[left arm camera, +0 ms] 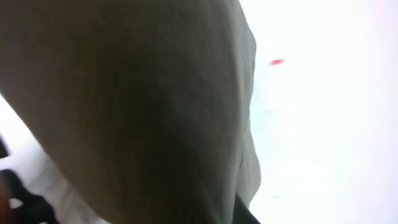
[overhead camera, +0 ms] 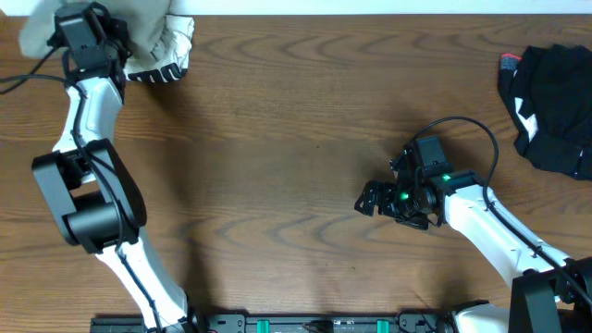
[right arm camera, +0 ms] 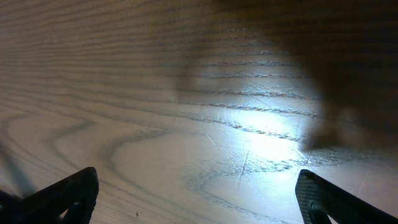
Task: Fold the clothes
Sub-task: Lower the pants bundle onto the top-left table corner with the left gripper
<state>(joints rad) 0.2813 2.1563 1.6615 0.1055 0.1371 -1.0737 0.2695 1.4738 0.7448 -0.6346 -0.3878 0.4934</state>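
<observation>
The clothes lie in two places. A light khaki-grey garment (overhead camera: 153,23) is bunched at the table's far left corner, with a white, black-striped piece (overhead camera: 166,65) beside it. My left gripper (overhead camera: 92,23) is stretched out over that heap. In the left wrist view the khaki fabric (left arm camera: 137,106) hangs right in front of the lens and hides the fingers, which are shut on it. My right gripper (overhead camera: 368,200) hovers low over bare wood at centre right. It is open, with both dark fingertips (right arm camera: 74,193) wide apart and nothing between them.
A black garment (overhead camera: 555,102) with a red tag and white marks lies heaped at the far right edge. The wooden table (overhead camera: 277,139) spreads between the two arms. The arm bases stand along the near edge.
</observation>
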